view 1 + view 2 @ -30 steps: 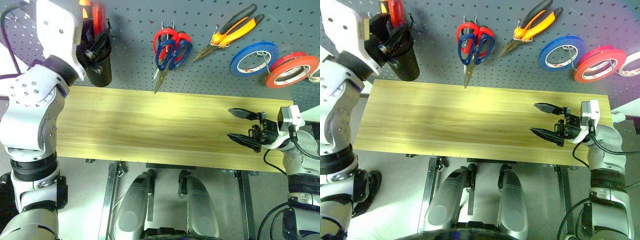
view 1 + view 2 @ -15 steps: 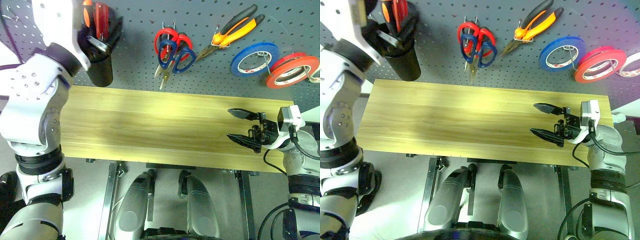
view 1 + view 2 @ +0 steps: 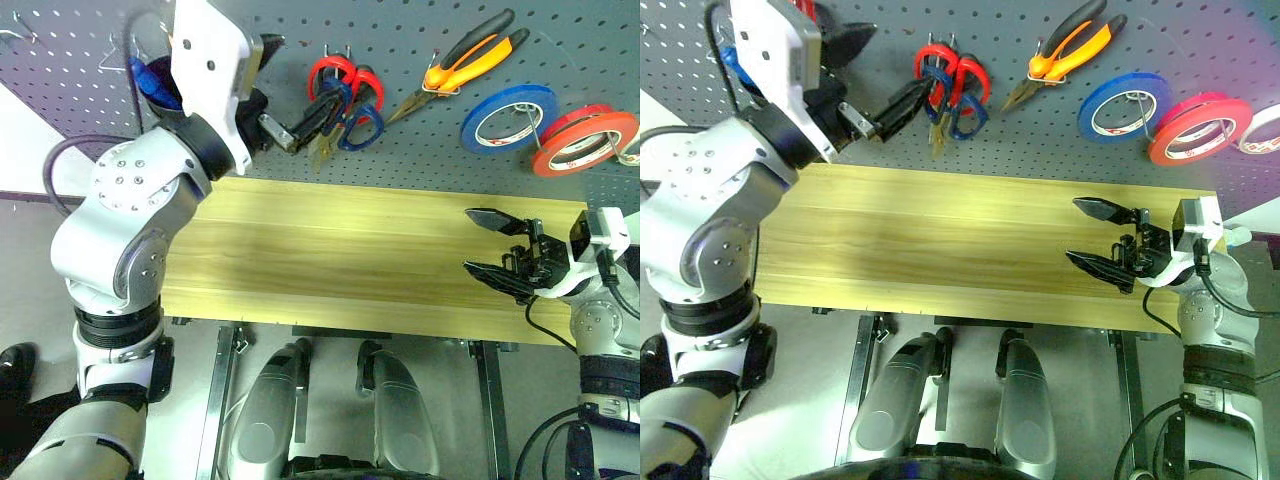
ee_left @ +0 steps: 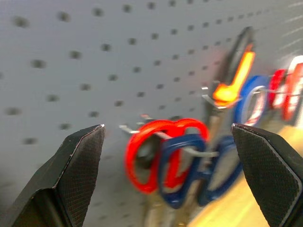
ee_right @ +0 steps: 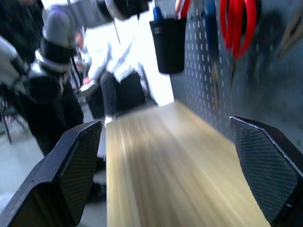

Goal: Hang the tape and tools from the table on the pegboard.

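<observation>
Steel scissors [image 3: 345, 112] hang on the pegboard [image 3: 420, 40] beside the wide-open, empty left gripper [image 3: 300, 112].
Judged light, stiff, slippery-bladed; best held by the loop handles. Right gripper [image 3: 500, 245] gapes empty over the table [image 3: 330, 260].

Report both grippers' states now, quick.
Left gripper: open, holding nothing, next to the scissors on the pegboard.
Right gripper: open, holding nothing, over the table.

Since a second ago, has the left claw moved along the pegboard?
Yes. The left claw has swung right along the pegboard, away from the black cup and up to the hanging scissors, and now stands open.
</observation>
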`<state>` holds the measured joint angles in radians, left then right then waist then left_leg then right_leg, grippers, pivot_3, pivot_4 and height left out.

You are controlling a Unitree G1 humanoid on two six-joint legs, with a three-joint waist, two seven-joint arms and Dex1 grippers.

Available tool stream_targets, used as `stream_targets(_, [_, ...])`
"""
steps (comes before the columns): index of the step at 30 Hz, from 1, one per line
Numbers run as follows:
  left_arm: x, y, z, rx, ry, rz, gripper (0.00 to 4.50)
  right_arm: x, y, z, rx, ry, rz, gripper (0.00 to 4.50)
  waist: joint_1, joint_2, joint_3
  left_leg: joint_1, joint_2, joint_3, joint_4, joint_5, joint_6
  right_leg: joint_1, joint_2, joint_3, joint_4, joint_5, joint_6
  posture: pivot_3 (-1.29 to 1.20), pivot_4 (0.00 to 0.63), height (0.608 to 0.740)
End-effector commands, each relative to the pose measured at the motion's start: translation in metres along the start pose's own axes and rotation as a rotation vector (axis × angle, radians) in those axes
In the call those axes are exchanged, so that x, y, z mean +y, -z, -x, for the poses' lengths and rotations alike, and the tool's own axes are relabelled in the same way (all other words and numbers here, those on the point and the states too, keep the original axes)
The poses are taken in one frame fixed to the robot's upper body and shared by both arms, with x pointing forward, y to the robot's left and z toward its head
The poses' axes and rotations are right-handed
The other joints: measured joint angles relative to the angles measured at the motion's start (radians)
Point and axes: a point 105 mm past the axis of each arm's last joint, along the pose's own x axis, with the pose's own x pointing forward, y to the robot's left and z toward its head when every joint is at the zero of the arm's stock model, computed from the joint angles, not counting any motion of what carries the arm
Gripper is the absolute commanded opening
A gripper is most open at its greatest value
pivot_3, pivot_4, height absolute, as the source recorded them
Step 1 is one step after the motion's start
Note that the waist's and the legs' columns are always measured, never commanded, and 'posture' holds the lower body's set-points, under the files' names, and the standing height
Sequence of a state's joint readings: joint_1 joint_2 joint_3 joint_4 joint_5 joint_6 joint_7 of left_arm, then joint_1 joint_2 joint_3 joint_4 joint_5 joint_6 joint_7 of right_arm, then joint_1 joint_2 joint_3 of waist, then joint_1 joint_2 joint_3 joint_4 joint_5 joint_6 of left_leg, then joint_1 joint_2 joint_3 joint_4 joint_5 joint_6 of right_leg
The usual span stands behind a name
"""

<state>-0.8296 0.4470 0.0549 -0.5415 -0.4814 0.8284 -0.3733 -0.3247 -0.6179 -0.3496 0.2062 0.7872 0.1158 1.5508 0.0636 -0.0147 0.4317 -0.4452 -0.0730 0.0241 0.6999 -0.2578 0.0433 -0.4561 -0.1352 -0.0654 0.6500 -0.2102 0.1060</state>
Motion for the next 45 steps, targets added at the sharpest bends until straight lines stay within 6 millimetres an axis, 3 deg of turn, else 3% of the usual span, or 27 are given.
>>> stream_targets(1, [-0.01, -0.006, 0.003, -0.022, 0.042, 0.004, 4.48, 0.005, -0.019, 0.003, -0.063, 0.0, 0.044, 4.5, 0.0, 0.0, 0.0, 0.0, 0.0, 0.0, 0.0, 0.0, 0.0, 0.0, 0.0, 0.0, 0.0, 0.0, 0.0, 0.05, 0.371, 0.695])
stream_targets(5, [-0.011, 0.001, 0.006, -0.005, 0.04, 0.055, 4.48, 0.004, -0.036, 0.007, -0.146, 0.026, 0.063, 4.5, -0.001, 0.0, 0.0, 0.0, 0.0, 0.0, 0.0, 0.0, 0.001, 0.0, 0.0, 0.0, 0.0, 0.0, 0.0, 0.04, 0.367, 0.695])
stream_targets(14, [-0.018, 0.013, 0.013, 0.032, 0.049, 0.063, 4.48, 0.006, -0.042, 0.012, -0.181, 0.034, 0.041, 4.5, -0.001, 0.0, 0.0, 0.0, 0.0, 0.0, 0.0, 0.0, 0.0, 0.0, 0.0, 0.0, 0.0, 0.0, 0.0, 0.03, 0.367, 0.695])
stream_targets(20, [-0.03, 0.051, 0.032, 0.148, 0.083, 0.076, 4.48, 0.012, -0.042, 0.017, -0.179, 0.031, 0.028, 4.5, -0.003, 0.0, 0.0, 0.0, 0.0, 0.0, -0.001, 0.0, 0.0, 0.0, 0.0, 0.0, -0.001, 0.0, 0.0, 0.02, 0.367, 0.695])
stream_targets(28, [-0.045, 0.104, 0.06, 0.283, 0.098, 0.116, 4.48, 0.025, -0.022, 0.028, -0.058, 0.044, -0.011, 4.5, 0.0, 0.0, 0.0, 0.0, 0.0, 0.0, -0.001, -0.001, -0.002, 0.0, -0.001, 0.001, -0.001, 0.001, -0.001, 0.0, 0.374, 0.695])
stream_targets(33, [-0.048, 0.115, 0.061, 0.294, 0.096, 0.177, 4.48, 0.027, -0.011, 0.035, 0.018, 0.097, -0.025, 4.5, -0.001, 0.0, 0.0, 0.001, 0.001, 0.0, -0.001, -0.002, -0.002, 0.0, -0.002, 0.002, -0.002, 0.001, -0.002, -0.02, 0.382, 0.695])
stream_targets(41, [-0.069, 0.141, 0.06, 0.344, 0.207, 0.275, 4.48, 0.019, 0.02, 0.047, 0.194, 0.335, 0.052, 4.5, -0.006, 0.001, 0.0, 0.0, 0.001, 0.001, -0.002, -0.002, -0.001, -0.001, -0.001, 0.002, -0.002, 0.001, -0.002, -0.05, 0.387, 0.695])
stream_targets(45, [-0.068, 0.154, 0.059, 0.35, 0.2, 0.313, 4.48, 0.014, 0.033, 0.047, 0.233, 0.425, 0.056, 4.5, -0.021, 0.001, 0.0, 0.0, 0.001, 0.001, -0.002, -0.002, -0.001, -0.001, -0.001, 0.002, -0.002, 0.001, -0.002, -0.06, 0.386, 0.695])
